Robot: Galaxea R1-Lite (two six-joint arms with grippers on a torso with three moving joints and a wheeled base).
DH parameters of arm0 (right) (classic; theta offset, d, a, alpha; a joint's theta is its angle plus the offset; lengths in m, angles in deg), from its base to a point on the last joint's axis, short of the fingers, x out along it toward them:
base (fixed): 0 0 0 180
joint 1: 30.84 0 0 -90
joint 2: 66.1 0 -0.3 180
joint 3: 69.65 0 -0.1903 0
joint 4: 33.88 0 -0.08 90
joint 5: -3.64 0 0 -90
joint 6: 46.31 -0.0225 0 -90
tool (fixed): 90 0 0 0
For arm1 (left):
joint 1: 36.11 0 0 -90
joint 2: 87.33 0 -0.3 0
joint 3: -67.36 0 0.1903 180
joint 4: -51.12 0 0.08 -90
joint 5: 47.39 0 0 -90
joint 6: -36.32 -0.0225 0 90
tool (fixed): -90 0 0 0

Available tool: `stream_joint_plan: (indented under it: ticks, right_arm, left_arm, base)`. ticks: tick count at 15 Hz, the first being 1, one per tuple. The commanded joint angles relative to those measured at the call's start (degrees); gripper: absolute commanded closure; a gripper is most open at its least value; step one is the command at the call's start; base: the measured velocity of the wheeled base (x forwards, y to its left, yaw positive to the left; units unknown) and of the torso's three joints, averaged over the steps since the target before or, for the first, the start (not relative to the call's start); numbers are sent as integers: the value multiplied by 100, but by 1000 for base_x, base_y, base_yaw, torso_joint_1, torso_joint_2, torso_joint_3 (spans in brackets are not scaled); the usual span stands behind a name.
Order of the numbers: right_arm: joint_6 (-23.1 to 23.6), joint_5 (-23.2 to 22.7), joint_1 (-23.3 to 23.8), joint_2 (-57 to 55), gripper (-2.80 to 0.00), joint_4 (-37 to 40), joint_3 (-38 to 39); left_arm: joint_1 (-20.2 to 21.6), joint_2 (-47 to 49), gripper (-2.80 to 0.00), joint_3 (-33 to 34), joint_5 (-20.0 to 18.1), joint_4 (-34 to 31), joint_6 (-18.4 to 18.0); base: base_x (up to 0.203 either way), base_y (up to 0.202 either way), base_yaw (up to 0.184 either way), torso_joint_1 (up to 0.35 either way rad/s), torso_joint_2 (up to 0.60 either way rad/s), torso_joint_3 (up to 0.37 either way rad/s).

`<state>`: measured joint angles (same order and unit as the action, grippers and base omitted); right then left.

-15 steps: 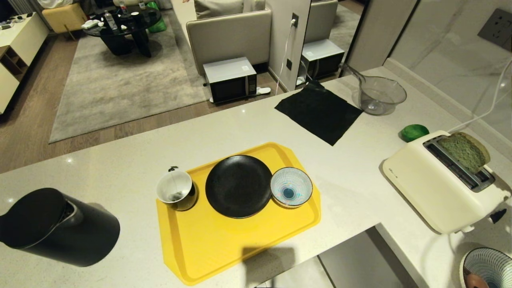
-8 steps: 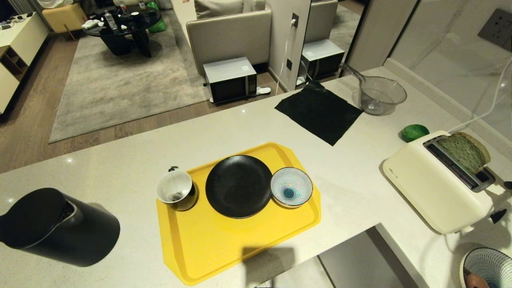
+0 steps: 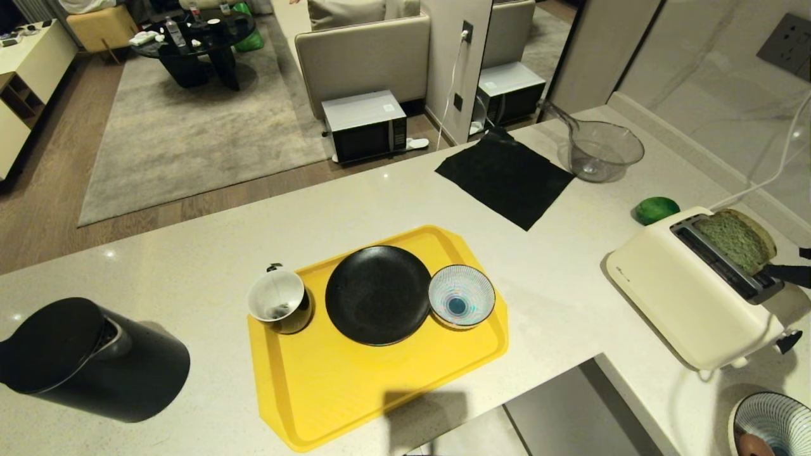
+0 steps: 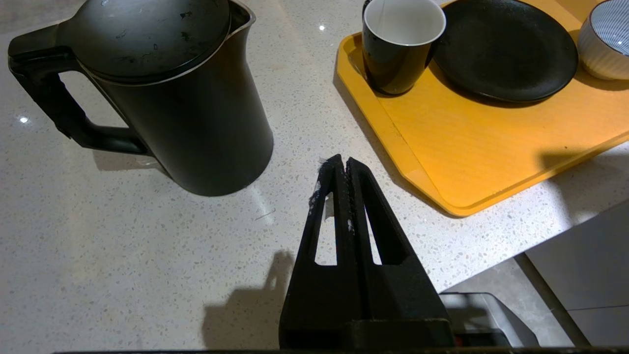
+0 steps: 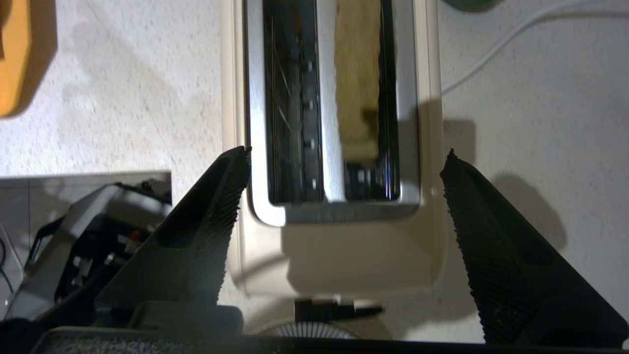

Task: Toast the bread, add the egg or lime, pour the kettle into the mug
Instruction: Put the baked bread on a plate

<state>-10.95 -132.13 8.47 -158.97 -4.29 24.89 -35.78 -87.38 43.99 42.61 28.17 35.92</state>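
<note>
**Colours on the counter**

A yellow tray (image 3: 380, 405) is showing under a matte black plate (image 3: 378, 294), a bowl (image 3: 461, 296) patterned in fine blue-and-white stripes, and the mug (image 3: 279, 303), glossy black outside and white inside. The kettle (image 3: 89, 361) is looking matte black all over. The toaster (image 3: 690, 297) is showing cream with a silver top, and the bread (image 3: 738, 240) is appearing greenish with a tan crust. The lime (image 3: 656, 209) is glowing green. A black cloth (image 3: 507, 177) is lying dark on the pale speckled counter (image 3: 190, 253). A second striped bowl (image 3: 770, 424) is holding something possibly pinkish-brown.
</note>
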Motion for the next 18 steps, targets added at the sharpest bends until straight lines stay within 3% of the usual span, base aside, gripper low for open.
stream_joint_plan:
  ticks: [1, 10, 11, 12, 18]
  right_arm:
    - [-167, -27, -230, -226, -280, -304, -28]
    - [-481, 68, -414, -837, -280, -367, -794]
    - [-469, 69, -415, -869, -49, -367, -795]
    - [-468, 69, -415, -884, 0, -367, -795]
    - [-427, 236, -538, -957, 0, -385, -774]
  left_arm:
    - [2, -4, 0, 0, 0, 2, 3]
    - [2, -4, 0, 0, 0, 2, 5]
    - [2, -4, 0, 0, 0, 2, 3]
    - [2, -4, 0, 0, 0, 2, 5]
    - [2, -4, 0, 0, 0, 2, 0]
  base:
    - [0, 0, 0, 0, 0, 0]
    - [0, 0, 0, 0, 0, 0]
    - [0, 0, 0, 0, 0, 0]
    - [0, 0, 0, 0, 0, 0]
    - [0, 0, 0, 0, 0, 0]
